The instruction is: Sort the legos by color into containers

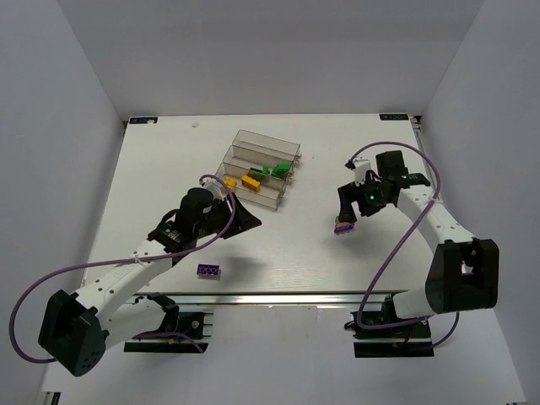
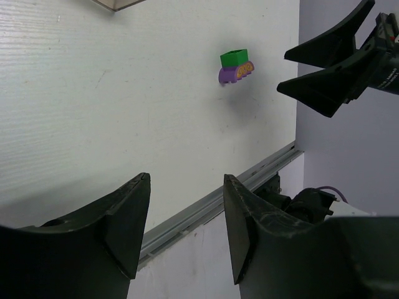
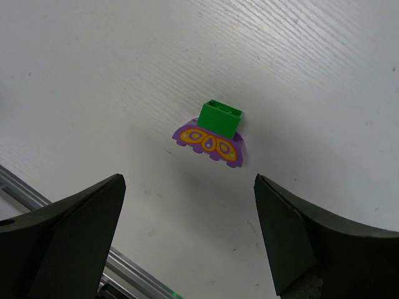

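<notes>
The three joined clear containers [image 1: 268, 145] stand at the table's middle back. The near bin holds two yellow-orange legos [image 1: 251, 180]; the middle bin holds green legos [image 1: 277, 170]. A purple lego [image 1: 209, 270] lies near the front edge. A purple arched piece with orange marks and a green lego stuck on it [image 3: 212, 138] lies on the table; it also shows in the top view [image 1: 343, 226] and the left wrist view [image 2: 235, 67]. My right gripper [image 3: 187, 180] is open and empty just above it [image 1: 346, 213]. My left gripper [image 2: 186, 179] is open and empty, beside the near bin [image 1: 243, 218].
The white table [image 1: 169, 186] is walled by white panels on three sides. A metal rail [image 1: 278, 297] runs along the front edge. The right gripper's fingers [image 2: 330, 62] show at the upper right of the left wrist view.
</notes>
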You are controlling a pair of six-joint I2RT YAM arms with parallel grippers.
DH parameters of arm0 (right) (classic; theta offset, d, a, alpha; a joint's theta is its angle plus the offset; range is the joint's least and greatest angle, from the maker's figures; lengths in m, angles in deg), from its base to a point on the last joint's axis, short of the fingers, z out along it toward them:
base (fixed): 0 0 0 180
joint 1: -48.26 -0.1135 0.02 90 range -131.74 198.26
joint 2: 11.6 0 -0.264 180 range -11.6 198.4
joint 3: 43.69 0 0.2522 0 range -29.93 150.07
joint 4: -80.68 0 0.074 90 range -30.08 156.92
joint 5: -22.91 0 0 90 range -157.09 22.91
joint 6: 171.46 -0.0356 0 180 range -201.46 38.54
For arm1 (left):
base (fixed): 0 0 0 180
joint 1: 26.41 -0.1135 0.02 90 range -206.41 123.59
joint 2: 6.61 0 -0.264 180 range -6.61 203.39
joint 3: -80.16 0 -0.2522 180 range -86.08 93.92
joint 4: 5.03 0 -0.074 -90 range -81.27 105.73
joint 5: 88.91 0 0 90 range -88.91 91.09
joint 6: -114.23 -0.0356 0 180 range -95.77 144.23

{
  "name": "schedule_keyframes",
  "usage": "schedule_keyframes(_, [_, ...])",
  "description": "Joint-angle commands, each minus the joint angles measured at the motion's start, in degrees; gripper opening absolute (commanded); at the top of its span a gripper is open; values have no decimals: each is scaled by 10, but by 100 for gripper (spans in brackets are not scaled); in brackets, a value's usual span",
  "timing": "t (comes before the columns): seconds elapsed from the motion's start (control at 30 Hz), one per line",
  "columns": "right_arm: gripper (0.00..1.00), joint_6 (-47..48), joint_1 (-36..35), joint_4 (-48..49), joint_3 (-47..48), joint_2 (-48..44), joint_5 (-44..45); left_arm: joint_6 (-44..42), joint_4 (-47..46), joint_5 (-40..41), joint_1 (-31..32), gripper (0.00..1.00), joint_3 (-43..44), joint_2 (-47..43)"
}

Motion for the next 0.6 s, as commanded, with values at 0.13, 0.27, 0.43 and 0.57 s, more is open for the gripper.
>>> schedule_keyframes(0.13, [89,-153,-43,45,-32,-9,133,7,-7,-3,2,60,-2,-11])
schedule_keyframes(0.27, [89,-172,-69,64,-55,1,162,10,-12,-4,2,60,-1,-2])
schedule_keyframes(0.43, [89,-192,-104,81,-58,20,248,10,-5,3,2,60,4,-1])
schedule_keyframes(0.57, [89,-213,-115,78,-48,54,290,11,-5,2,2,60,4,2])
